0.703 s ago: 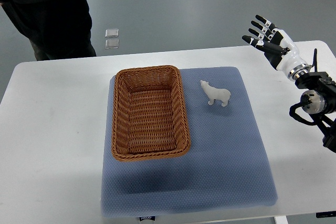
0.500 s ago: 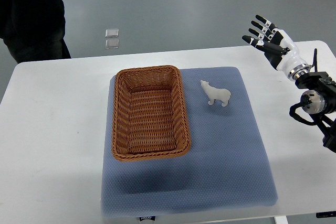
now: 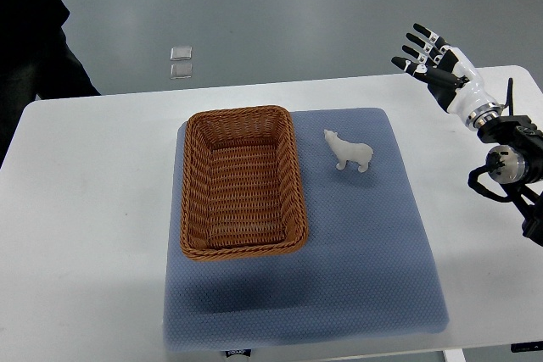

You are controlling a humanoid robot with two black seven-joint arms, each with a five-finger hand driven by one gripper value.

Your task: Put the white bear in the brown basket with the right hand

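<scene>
From my station, nothing of the job is done yet. The small white plastic bear figure stands upright on the blue-grey padded mat, just beside the right wall of the brown woven wicker basket but not touching it. The basket lies empty on the left half of the mat, long side running away from me.

My right hand is raised over the far right corner of the white counter, well apart from the bear, fingers spread and released, grasping nothing. The left arm does not show at all. A person in dark clothing stands at the far left edge, beyond the counter.

So every step is left, as I judge it: bring the right hand in and down toward the bear, close around its body, lift it, carry it left over the basket rim and let go inside. The bear is small and smooth, so I expect the grasp to need care.
</scene>
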